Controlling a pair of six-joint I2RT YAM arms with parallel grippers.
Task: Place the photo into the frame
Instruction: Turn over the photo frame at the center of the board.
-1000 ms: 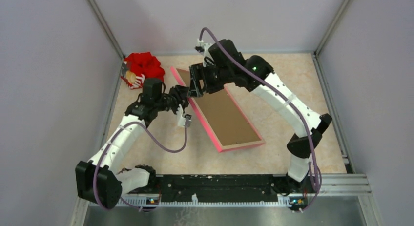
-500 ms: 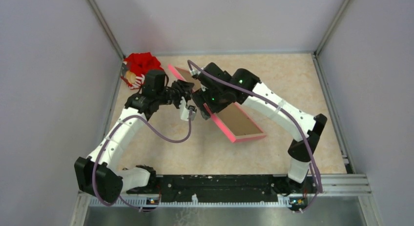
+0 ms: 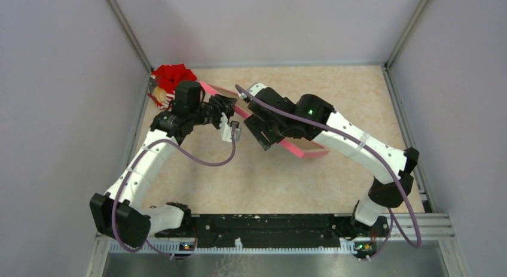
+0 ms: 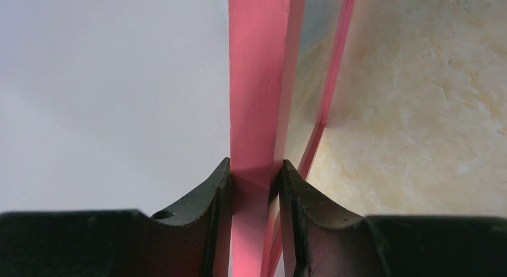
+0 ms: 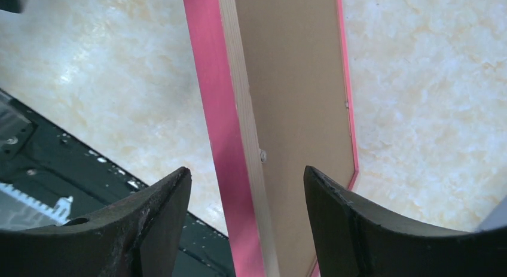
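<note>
Pinching the frame: left tool.

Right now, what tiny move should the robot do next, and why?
Probably close the right gripper on the frame: its fingers straddle the pink rail with gaps on both sides, while only the left gripper clamps the frame.
</note>
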